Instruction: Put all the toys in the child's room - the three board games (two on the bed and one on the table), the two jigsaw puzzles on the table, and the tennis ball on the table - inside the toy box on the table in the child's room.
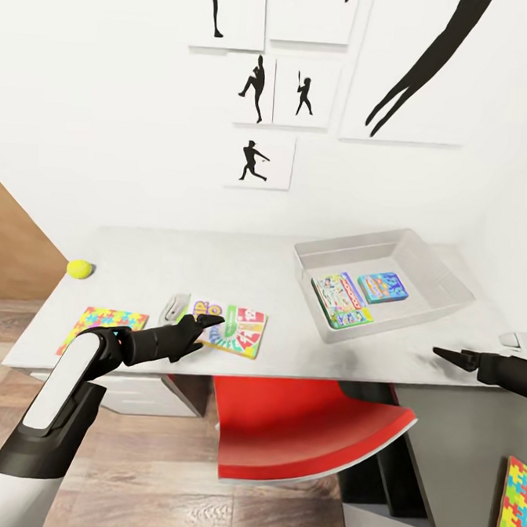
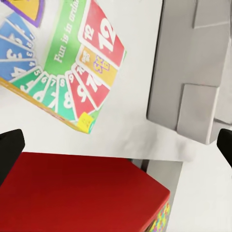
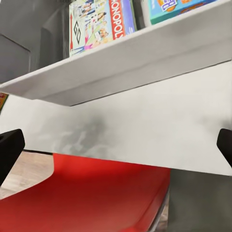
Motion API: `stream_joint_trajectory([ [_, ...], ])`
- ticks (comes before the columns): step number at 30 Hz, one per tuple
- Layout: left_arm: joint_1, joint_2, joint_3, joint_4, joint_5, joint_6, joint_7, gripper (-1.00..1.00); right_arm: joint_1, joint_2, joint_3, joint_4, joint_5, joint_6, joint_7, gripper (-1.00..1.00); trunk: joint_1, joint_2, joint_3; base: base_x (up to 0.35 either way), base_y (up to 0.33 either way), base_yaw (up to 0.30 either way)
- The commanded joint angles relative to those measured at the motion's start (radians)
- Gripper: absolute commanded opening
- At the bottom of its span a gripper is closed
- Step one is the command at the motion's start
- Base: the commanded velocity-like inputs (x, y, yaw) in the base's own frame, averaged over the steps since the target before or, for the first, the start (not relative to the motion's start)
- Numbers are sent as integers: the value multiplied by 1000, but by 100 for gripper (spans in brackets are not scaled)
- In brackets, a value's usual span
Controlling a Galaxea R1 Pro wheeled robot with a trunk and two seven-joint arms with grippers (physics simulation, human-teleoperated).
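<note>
From the head view we see a long, smooth, light grey table (image 1: pixel 255 271) against a white wall hung with black baseball-player silhouettes. On it stands the toy box (image 1: pixel 443 280), a shallow grey tray with sloping walls, holding two flat printed board games: a pale green-white one (image 1: pixel 341 300) and, just beside it, a smaller blue one (image 1: pixel 382 287). A third, the SKIP-BO box (image 1: pixel 235 328), lies flat near the table's front edge, with our left pincer (image 1: pixel 210 320) over its near corner, fingers parted with nothing between them. A small fuzzy tennis ball (image 1: pixel 80 268) sits near the table's left end, and we count two jigsaw puzzles: one square slab (image 1: pixel 102 324) on the table in front of the ball, another (image 1: pixel 513 509) on the lower dark grey cabinet top at the right. Our right pincer (image 1: pixel 450 356) hovers over the table's front edge before the tray; whether it is open we cannot tell here. A glossy red chair (image 1: pixel 306 435) is tucked under the table above the wood plank floor. The left wrist view brings out the SKIP-BO box's print, fanned numbered cards in red, green and blue, and blocky grey shapes beside it, with both black fingertips (image 2: pixel 10 150) set wide apart. The right wrist view looks at the toy box's outer wall from low down, the word MONOPOLY legible on the pale box, its fingertips (image 3: pixel 9 147) likewise spread wide and holding nothing.
</note>
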Motion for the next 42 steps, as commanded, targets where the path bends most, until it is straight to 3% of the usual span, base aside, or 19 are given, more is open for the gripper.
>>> stream_joint_trajectory([
  [1,-1,1,-1,-1,10,-1,10,100,-1,0,-1,-1,10,8,10,100,1,-2,0,0,0,0],
  [19,4,7,6,-1,11,-1,10,100,1,5,5,-1,10,8,11,100,1,-2,29,0,108,0],
  [42,6,9,6,-1,10,-1,10,100,1,14,8,-1,12,8,9,100,1,-2,66,0,11,0],
])
